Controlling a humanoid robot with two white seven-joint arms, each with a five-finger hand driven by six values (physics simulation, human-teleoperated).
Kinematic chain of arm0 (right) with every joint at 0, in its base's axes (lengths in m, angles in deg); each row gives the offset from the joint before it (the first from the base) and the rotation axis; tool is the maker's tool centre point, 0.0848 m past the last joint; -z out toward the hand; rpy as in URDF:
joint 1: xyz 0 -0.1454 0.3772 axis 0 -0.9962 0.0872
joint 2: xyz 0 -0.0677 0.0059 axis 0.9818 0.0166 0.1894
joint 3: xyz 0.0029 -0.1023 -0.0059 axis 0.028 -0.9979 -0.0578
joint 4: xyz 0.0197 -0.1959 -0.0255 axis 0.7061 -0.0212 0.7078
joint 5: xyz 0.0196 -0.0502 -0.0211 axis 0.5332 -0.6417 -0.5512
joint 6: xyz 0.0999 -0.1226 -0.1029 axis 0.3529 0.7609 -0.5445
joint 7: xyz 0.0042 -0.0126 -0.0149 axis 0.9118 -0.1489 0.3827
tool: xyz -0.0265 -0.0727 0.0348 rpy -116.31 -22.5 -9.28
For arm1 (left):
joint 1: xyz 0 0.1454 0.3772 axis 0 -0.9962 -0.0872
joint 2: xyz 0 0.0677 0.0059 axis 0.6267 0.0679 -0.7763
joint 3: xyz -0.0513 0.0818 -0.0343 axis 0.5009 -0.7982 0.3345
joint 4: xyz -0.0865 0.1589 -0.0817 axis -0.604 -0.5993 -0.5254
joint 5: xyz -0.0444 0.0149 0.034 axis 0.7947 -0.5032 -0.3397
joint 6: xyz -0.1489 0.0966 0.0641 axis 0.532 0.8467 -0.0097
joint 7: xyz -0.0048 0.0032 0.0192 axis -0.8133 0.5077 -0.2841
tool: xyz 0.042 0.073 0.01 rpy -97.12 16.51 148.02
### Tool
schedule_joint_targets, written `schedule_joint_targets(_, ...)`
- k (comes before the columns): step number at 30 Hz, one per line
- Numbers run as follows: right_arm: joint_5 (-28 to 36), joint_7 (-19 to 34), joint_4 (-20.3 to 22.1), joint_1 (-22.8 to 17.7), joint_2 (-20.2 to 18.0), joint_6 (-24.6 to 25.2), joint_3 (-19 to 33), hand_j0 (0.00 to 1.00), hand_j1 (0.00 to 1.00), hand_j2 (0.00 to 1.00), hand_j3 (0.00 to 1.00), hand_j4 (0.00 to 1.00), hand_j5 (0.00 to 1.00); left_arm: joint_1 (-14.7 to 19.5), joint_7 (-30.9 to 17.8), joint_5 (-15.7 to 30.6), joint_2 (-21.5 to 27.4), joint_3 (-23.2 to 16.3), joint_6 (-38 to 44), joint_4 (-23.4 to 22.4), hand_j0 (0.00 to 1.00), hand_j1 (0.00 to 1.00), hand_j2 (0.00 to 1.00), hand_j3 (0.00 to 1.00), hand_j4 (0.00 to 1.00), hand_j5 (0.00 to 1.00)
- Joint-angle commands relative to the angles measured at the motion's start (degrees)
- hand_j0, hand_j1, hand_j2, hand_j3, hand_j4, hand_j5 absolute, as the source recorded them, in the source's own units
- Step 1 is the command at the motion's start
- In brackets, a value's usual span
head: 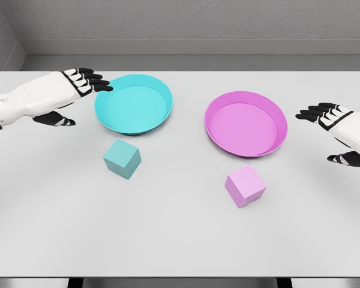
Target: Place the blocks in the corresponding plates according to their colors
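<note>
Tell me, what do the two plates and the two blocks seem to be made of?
It is a simulator's render, so this is only the look. The cyan plate and pink plate resemble smooth moulded plastic: even colour, soft sheen on the rims. The cyan block and pink block look matte, plastic or painted wood: flat faces, no grain, no glare.

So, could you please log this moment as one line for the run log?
left hand: open, empty | right hand: open, empty | teal block: on table, before teal plate | pink block: on table, before pink plate
</note>
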Motion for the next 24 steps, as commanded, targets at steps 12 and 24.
schedule_joint_targets(12, 0.4, 6.6, 0.1, 2.9, 0.1, -5.6, -1.9, 1.0, 1.0, 1.0, 1.0, 1.0, 1.0, -0.1, -8.4, -2.4, -0.8, -3.3, 0.0, 3.0, 1.0, 1.0, 1.0, 1.0, 1.0, 1.0)
schedule_joint_targets(24, 0.4, 25.1, 0.1, 21.1, 5.6, -7.1, -18.8, 1.0, 1.0, 1.0, 1.0, 1.0, 1.0, 0.7, -10.4, -9.5, -7.7, -8.5, 0.0, 4.4, 1.0, 1.0, 1.0, 1.0, 1.0, 1.0)
